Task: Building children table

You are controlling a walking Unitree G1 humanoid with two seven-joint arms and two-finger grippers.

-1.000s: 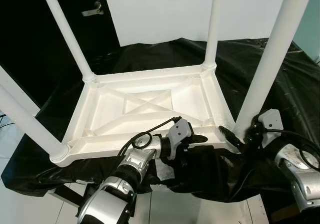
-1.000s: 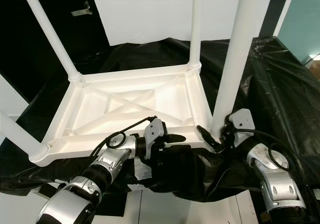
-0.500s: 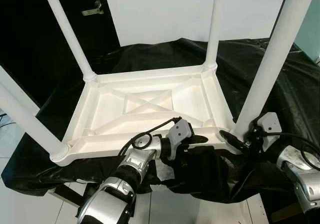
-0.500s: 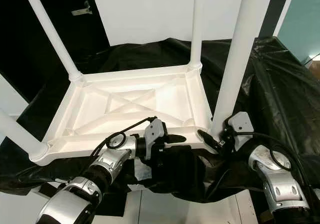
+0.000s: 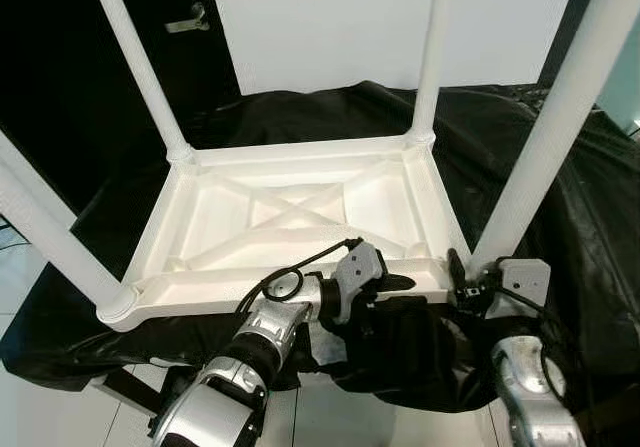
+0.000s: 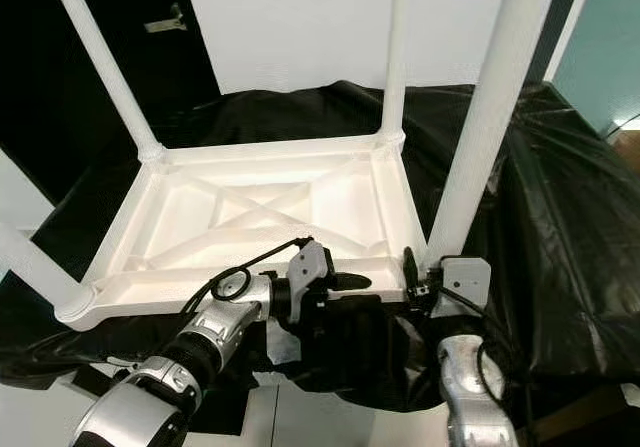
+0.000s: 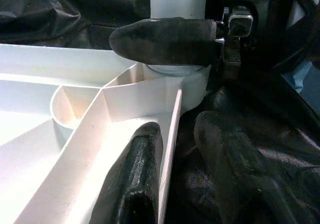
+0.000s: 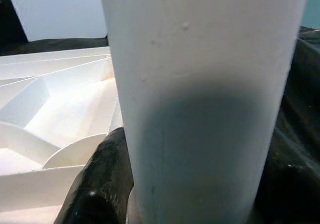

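Tabletop: the white children's tabletop [image 5: 300,207] lies upside down, ribs up, on my black-draped desk [image 5: 560,167], with four white legs standing up from its corners.

Near-right leg: the leg [image 5: 545,157] I am working on rises from the corner socket at about 4 o'clock of the tabletop and leans slightly toward 1 o'clock.

Other legs: far-left leg [image 5: 135,62] at 11 o'clock, far-right leg [image 5: 432,52] at 1 o'clock, near-left leg [image 5: 50,237] at 8 o'clock; all look seated in their sockets.

Right pincer: my right pincer [image 5: 462,279] is at the foot of the near-right leg; in the right wrist view one black finger [image 8: 97,184] lies against the leg's side, so I judge it closed around the leg just above the socket.

Left pincer: my left pincer [image 7: 185,149] is at about 5 o'clock, straddling the near rim of the tabletop, one finger inside the rim and one outside, partly open and bracing it rather than squeezing hard.

Step in hand: seating the last leg, I judge.

Doing it well: I should hold the rim steady with the left, bring the leg upright first, then turn it about its axis to screw it in; turning while it leans could jam the socket or tip the tabletop.
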